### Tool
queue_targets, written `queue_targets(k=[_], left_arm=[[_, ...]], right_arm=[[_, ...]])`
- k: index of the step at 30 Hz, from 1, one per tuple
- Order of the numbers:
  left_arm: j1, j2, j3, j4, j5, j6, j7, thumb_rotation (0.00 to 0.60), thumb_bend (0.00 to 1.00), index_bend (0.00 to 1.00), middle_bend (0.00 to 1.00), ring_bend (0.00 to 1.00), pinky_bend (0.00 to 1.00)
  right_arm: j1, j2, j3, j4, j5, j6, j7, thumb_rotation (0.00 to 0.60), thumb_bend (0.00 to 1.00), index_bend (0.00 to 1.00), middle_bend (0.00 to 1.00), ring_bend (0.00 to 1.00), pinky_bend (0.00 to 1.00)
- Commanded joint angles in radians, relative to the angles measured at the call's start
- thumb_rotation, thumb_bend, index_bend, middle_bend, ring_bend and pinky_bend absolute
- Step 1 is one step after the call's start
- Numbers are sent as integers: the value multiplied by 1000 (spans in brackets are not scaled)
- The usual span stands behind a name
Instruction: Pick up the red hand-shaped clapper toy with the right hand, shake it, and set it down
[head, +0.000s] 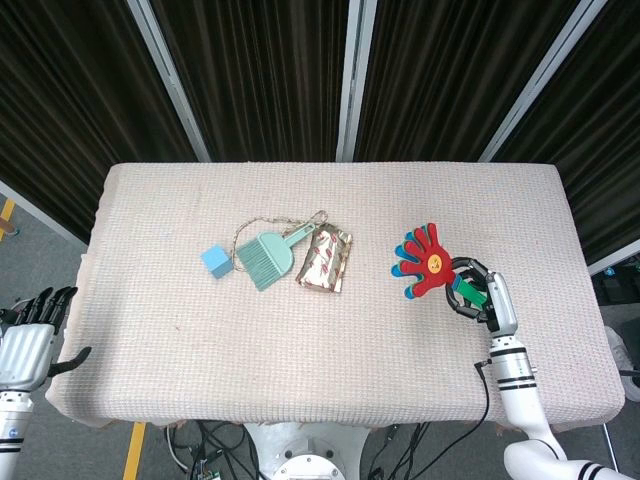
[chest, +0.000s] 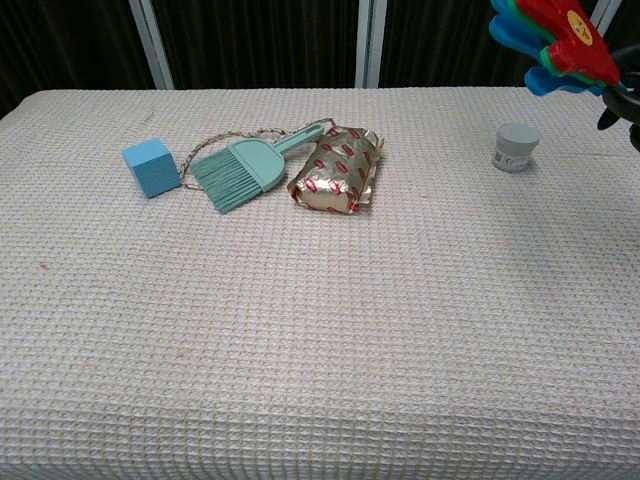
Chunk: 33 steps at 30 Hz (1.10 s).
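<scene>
- The left hand hangs off the table's left edge, fingers apart, holding nothing.
- A blue cube, teal brush and foil packet lie mid-table.
- A small grey jar stands right of them.
- The right hand grips the red clapper toy by its handle, lifted above the table.
</scene>
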Motion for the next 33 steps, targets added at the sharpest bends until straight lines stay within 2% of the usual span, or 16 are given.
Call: queue_targets(k=[1, 3, 5, 8, 13, 16, 18, 21, 25, 28, 31, 33], left_arm=[[2, -2, 2, 2, 1, 1, -1, 600, 199, 58, 77, 14, 122], [2, -3, 3, 4, 2, 1, -2, 600, 198, 58, 77, 14, 122], [0, -3, 2, 3, 2, -2, -2, 600, 198, 58, 77, 14, 122], [-2, -1, 1, 0, -1, -6, 1, 600, 198, 58, 77, 14, 122], [-2, 0, 4, -3, 0, -9, 5, 600, 199, 58, 77, 24, 123], [-4, 0, 2, -4, -1, -11, 5, 600, 199, 58, 77, 47, 123], [-5, 1, 1, -5, -3, -13, 5, 600, 199, 58, 77, 47, 123], [-4, 2, 1, -5, -4, -12, 5, 600, 199, 58, 77, 47, 123], [-4, 1, 1, -4, -5, -12, 4, 600, 199, 58, 77, 47, 123], [-6, 0, 0, -4, -4, -13, 5, 600, 198, 58, 77, 47, 123], [-7, 0, 0, -5, -3, -15, 6, 600, 198, 58, 77, 47, 123], [-8, 1, 0, -7, -3, -15, 8, 600, 199, 58, 77, 47, 123]], right_arm=[[8, 54, 3, -48, -28, -52, 148, 600, 651, 973, 380, 515, 822], [24, 83, -14, -38, -18, -109, 111, 600, 655, 973, 380, 515, 822], [47, 114, -42, -30, 24, -173, -79, 600, 660, 974, 382, 514, 822], [71, 127, -64, -40, 61, -182, -369, 600, 661, 983, 389, 514, 822], [113, 168, -65, -138, 216, -220, -710, 600, 668, 1000, 432, 514, 822], [136, 212, -55, -217, 319, -254, -794, 600, 669, 1000, 440, 514, 822], [146, 239, -46, -258, 364, -273, -804, 600, 668, 1000, 441, 513, 822], [141, 264, -19, -296, 373, -281, -740, 600, 668, 1000, 442, 513, 822], [112, 273, 21, -310, 316, -270, -578, 600, 668, 1000, 450, 515, 822], [79, 272, 59, -313, 242, -284, -346, 600, 668, 1000, 452, 514, 822], [40, 272, 96, -302, 123, -329, 35, 600, 668, 1000, 452, 514, 822], [24, 273, 100, -276, 35, -342, 244, 600, 667, 1000, 452, 514, 821]])
